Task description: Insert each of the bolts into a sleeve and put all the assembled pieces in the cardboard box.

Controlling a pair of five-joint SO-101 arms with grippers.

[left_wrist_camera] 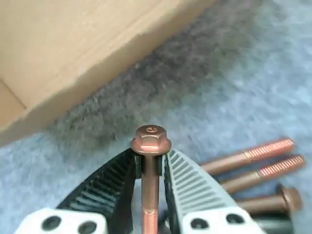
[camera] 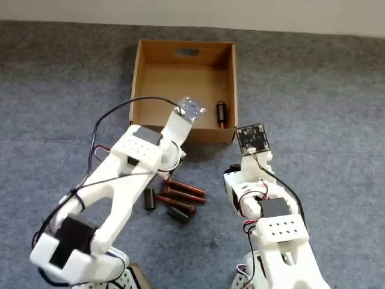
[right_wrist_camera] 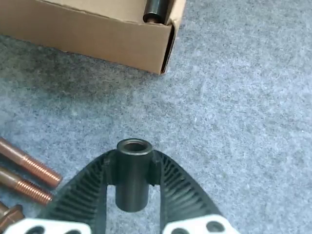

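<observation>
Your left claw (left_wrist_camera: pixel 151 158) is clamped on a copper bolt (left_wrist_camera: pixel 150 187). The shaft runs between the two toothed fingers, and the flanged hex head sits just past their tips. The claw hangs over the grey surface (camera: pixel 325 90), close to the near wall of the cardboard box (camera: pixel 139 78).

Your right claw (right_wrist_camera: pixel 131 163) is closed on a black sleeve (right_wrist_camera: pixel 131 185). It grips the sleeve by its sides, and the open bore stands clear of the fingertips. This claw sits off the box's near right corner, to the right of the left claw. The held bolt and sleeve are apart, each in its own claw.

Three loose bolts (camera: pixel 183 191) lie side by side on the surface between your two arms, on the near side of the box. A loose sleeve (camera: pixel 150 199) lies at their left end, and a second sleeve (camera: pixel 178 214) lies just on their near side.

One dark piece (camera: pixel 221 113) lies inside the box by its right wall, towards the near right corner
</observation>
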